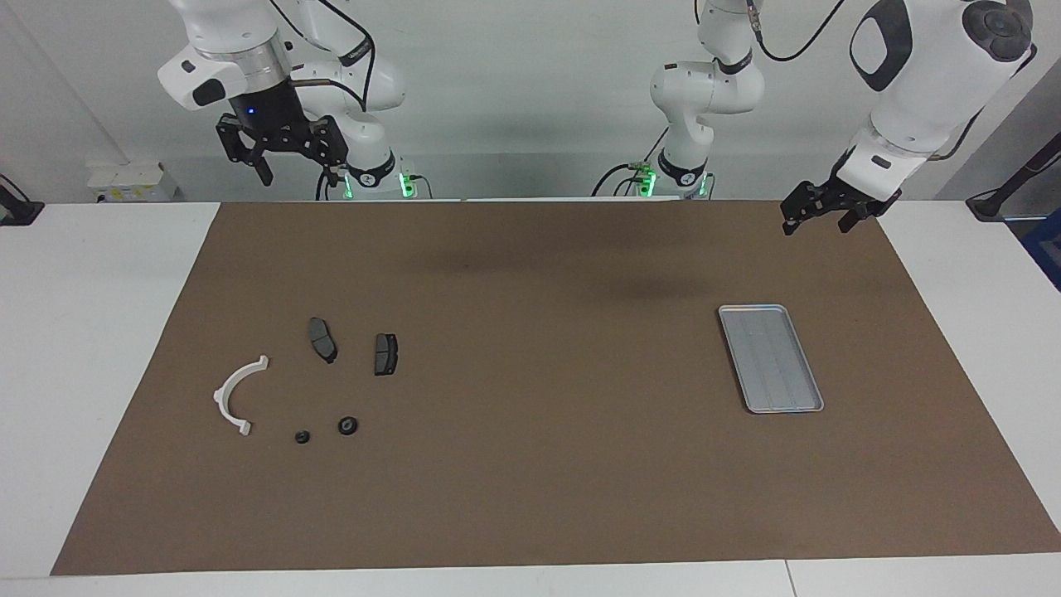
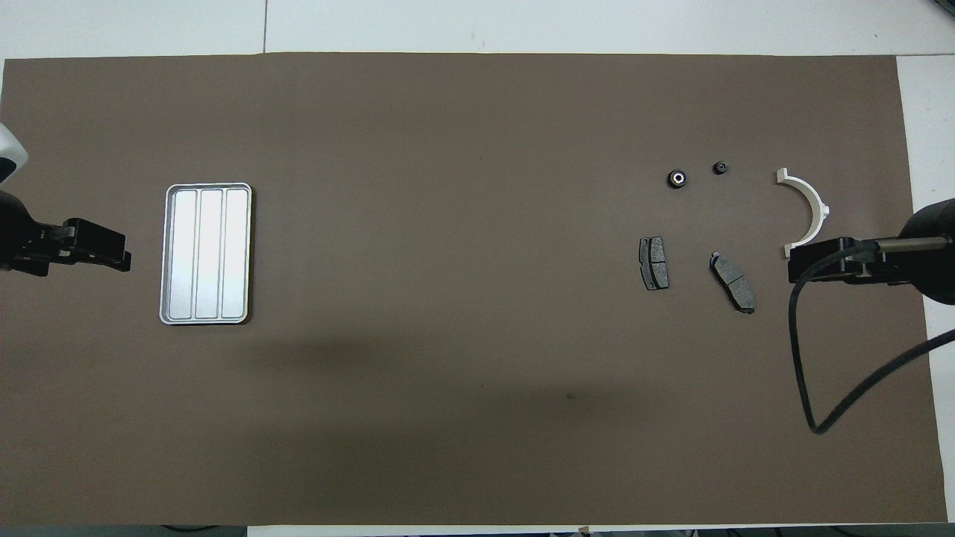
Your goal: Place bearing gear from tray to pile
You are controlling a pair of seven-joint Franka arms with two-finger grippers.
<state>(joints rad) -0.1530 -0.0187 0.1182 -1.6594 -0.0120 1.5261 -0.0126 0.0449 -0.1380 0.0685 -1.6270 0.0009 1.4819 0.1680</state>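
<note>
The tray (image 1: pixel 770 357) lies bare on the brown mat (image 1: pixel 547 464) toward the left arm's end of the desk (image 1: pixel 83 332); nothing is seen in it in either view. Well apart from the tray, toward the right arm's end, the pile is gathered: a white bracket (image 1: pixel 235 395), two dark pads (image 1: pixel 322 339) (image 1: pixel 385 353), and, just farther from the robots than the pads, two small dark round parts, the larger one (image 1: pixel 347 425) with a pale centre and the smaller one (image 1: pixel 302 436) beside it. The larger is judged to be the bearing gear, so the move from tray to pile appears to be done and nothing seems left but for the arms to rest. The left gripper (image 1: pixel 816 217) is held raised over the mat's end on the tray's side, about midway between its robot-side and far edges, its fingers spread and empty. The right gripper (image 1: pixel 286 157) is held high above the mat's end on the pile's side, also about midway between those edges, fingers likewise spread and holding nothing.
</note>
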